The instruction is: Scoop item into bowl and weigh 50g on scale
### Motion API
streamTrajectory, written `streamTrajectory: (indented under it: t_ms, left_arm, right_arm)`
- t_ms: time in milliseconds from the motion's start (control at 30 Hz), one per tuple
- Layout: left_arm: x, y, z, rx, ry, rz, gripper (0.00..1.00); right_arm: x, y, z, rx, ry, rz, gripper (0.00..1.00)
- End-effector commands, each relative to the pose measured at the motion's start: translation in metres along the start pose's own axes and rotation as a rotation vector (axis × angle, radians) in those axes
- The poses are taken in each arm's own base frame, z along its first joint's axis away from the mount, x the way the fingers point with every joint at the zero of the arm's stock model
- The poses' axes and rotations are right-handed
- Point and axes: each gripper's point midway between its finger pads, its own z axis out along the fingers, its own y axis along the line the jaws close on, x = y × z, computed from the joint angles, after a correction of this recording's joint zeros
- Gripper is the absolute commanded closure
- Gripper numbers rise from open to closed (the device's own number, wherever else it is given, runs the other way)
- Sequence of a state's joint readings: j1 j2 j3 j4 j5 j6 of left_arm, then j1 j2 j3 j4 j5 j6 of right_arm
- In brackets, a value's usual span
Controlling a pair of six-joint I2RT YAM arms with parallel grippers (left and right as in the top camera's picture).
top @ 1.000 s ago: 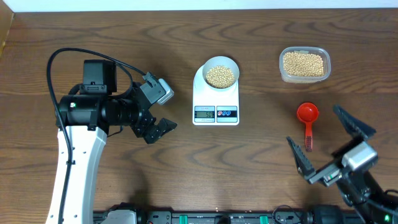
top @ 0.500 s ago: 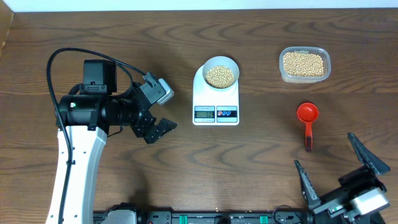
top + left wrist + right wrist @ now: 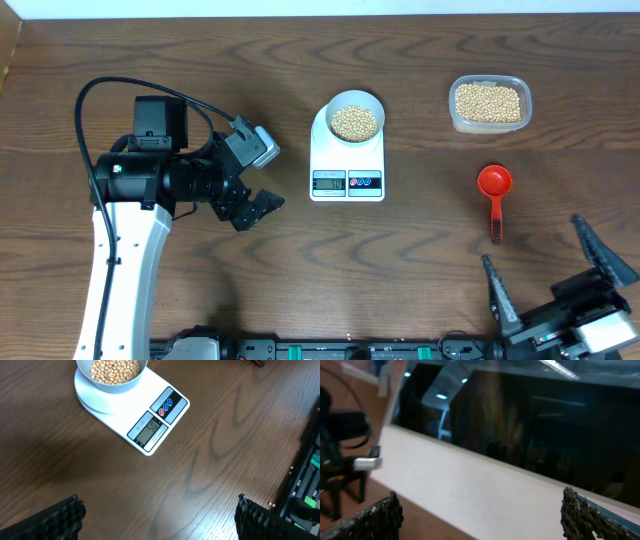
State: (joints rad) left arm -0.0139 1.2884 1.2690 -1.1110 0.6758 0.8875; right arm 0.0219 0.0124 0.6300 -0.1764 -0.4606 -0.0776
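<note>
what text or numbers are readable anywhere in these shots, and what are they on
"50", or close to it: digits on the LCD display of the white kitchen scale, seen tilted in the left wrist view; any further digit is unclear.
Small print beside that display: too small to read.
Red and blue buttons: any marks on them are too small to read.
The same display in the overhead view: blurred, but looks like about "50".

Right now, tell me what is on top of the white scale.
A pale blue-grey bowl of tan soybeans sits on the scale. The beans hide the bowl's floor; the bowl covers the scale top under it.
</note>
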Motion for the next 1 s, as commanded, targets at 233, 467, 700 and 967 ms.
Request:
streamTrajectory:
  t_ms: [233, 467, 700, 967]
  left_arm:
    - [-0.005, 0.0, -0.004, -0.002, -0.017, 0.003, 0.02]
    - [-0.005, 0.0, -0.004, -0.002, -0.017, 0.003, 0.02]
    - [-0.005, 0.0, -0.004, -0.002, -0.017, 0.003, 0.02]
    - [-0.005, 0.0, -0.004, -0.002, -0.017, 0.003, 0.02]
  right_arm:
    - [0.049, -0.019, 0.007, 0.098, 0.143, 0.062, 0.01]
    - [0.11, -0.022, 0.024, 0.091, 0.239, 0.103, 0.01]
    - [0.183, -0.02, 0.029, 0.086, 0.359, 0.152, 0.01]
    - [0.235, -0.013, 0.017, 0.1, 0.424, 0.174, 0.01]
